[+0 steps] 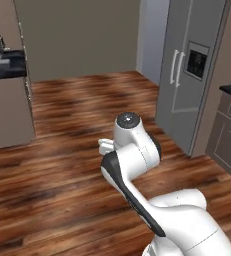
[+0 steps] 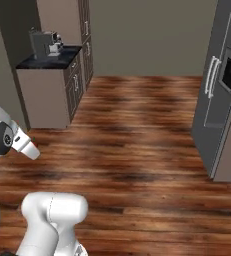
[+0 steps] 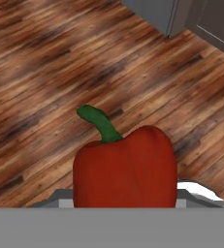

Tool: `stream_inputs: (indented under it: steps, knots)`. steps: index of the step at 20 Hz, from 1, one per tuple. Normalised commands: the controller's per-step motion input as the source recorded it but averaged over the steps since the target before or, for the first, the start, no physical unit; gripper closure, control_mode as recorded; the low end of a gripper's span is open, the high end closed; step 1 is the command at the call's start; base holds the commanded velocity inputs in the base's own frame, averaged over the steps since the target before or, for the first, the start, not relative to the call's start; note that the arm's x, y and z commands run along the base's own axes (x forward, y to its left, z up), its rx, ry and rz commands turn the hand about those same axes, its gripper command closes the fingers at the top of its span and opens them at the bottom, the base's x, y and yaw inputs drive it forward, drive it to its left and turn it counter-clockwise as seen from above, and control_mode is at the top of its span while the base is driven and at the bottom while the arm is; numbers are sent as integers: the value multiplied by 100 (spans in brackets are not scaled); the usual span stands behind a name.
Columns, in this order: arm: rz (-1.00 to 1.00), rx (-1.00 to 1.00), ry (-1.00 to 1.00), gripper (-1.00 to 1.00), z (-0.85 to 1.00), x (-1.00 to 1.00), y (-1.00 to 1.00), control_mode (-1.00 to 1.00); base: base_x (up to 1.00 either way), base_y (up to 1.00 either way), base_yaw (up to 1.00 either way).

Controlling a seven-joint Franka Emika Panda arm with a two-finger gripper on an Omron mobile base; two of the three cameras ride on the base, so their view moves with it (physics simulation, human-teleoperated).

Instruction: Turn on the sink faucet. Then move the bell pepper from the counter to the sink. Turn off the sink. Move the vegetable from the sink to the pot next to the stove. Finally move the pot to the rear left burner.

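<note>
Gripper's got the bell pepper (image 3: 125, 167) clamped, big red thing with its green stem sticking up right in front of the hand camera, hanging over the wood floor (image 3: 45, 72). Base views show the white arm (image 1: 137, 165) folded up, a grey fridge (image 1: 192, 65) off to the right, and a coffee machine (image 2: 46, 42) on a kitchen counter (image 2: 49, 62).

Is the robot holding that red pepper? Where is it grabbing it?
Yes, it looks so. The pepper sits right at the gripper, over the floor, stem away. The hold seems low on its body, but the jaws are hidden.
</note>
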Motion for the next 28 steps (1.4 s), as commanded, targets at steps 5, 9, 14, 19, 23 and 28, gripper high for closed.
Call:
stream_inputs:
  steps: [5,9,14,19,23,28]
  knots:
    - [0,0,0,100,0,0,0,100,17,0,-42]
    - [0,0,0,100,0,0,0,100,18,0,-42]
    - [0,0,0,100,0,0,0,100,24,-2,-42]
    - [0,0,0,100,0,0,0,100,35,-11,-41]
    - [0,0,0,100,0,0,0,100,43,-21,-38]
    - [0,0,0,100,0,0,0,100,48,-31,-35]
